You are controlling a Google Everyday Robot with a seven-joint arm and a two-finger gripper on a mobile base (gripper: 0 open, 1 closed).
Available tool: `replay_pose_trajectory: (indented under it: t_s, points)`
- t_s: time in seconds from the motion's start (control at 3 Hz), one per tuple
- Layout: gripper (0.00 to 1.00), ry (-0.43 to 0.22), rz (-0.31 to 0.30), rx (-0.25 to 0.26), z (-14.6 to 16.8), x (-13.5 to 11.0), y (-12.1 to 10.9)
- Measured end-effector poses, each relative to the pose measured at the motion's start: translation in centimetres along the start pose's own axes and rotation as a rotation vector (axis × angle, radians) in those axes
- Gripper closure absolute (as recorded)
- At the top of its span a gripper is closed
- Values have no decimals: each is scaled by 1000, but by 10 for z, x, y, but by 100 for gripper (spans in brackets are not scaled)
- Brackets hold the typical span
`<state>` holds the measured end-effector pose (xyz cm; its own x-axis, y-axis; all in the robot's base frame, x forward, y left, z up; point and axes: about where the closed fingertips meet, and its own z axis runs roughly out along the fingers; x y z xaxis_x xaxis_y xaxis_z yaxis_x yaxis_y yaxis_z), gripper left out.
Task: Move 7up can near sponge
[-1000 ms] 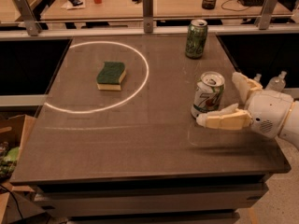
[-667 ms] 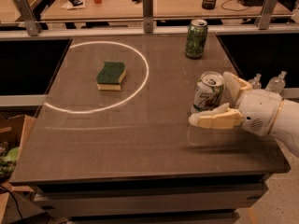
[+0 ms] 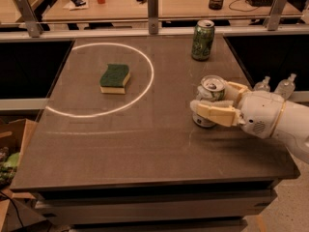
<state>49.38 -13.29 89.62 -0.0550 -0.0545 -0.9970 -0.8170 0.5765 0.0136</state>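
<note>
The 7up can (image 3: 211, 87), white with a silver top, stands on the right side of the dark table (image 3: 145, 144). My gripper (image 3: 209, 99) reaches in from the right and is closing on the can, with one cream finger (image 3: 215, 114) across its near side and the other finger (image 3: 237, 88) behind it. The can rests on the table and leans slightly. The sponge (image 3: 115, 78), green on top with a yellow body, lies inside a white circle (image 3: 145, 88) on the left half of the table, well to the left of the can.
A dark green can (image 3: 203, 39) stands at the table's far right edge. A rail with metal posts (image 3: 152, 9) runs behind the table. Two clear bottles (image 3: 276, 85) sit off the right edge. A cardboard box (image 3: 9, 149) stands on the floor at the left.
My gripper has moved left around the 7up can; the near finger now crosses the can's front. The can has stayed in about the same place.
</note>
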Motion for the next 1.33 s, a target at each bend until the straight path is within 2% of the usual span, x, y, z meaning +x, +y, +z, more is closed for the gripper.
replay_pose_trajectory:
  t_s: [0.67,1.0,1.33]
  points:
    - [87,-27,-21,-28,15,-11,2]
    - [100,-60,-21,-21,35,-26,-8]
    - [100,-51,-41,-26,63,-38,-19]
